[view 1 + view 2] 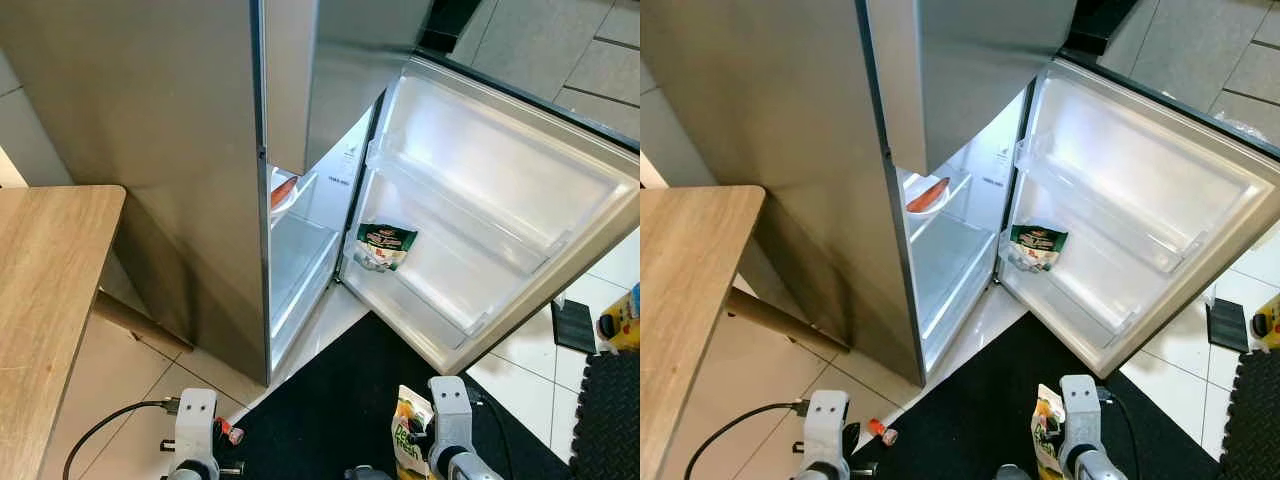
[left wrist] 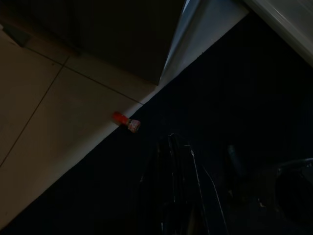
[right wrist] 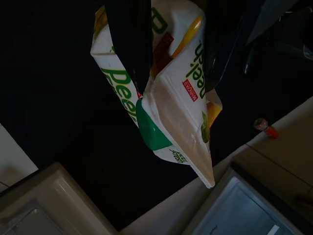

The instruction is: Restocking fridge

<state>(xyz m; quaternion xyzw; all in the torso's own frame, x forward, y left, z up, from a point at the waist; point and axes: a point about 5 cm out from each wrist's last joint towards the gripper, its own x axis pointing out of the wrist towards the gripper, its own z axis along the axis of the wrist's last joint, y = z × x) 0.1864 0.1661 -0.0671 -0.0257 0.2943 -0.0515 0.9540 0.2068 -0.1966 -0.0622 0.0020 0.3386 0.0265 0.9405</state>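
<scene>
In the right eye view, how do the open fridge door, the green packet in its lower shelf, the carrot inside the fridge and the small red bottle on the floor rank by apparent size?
Largest to smallest:
1. Open fridge door
2. Green packet
3. Carrot
4. Small red bottle

The bottle lies farther from the camera, and it looks smallest.

Head views bright and sharp — fridge interior (image 1: 300, 250) glowing; wrist views dim.
</scene>
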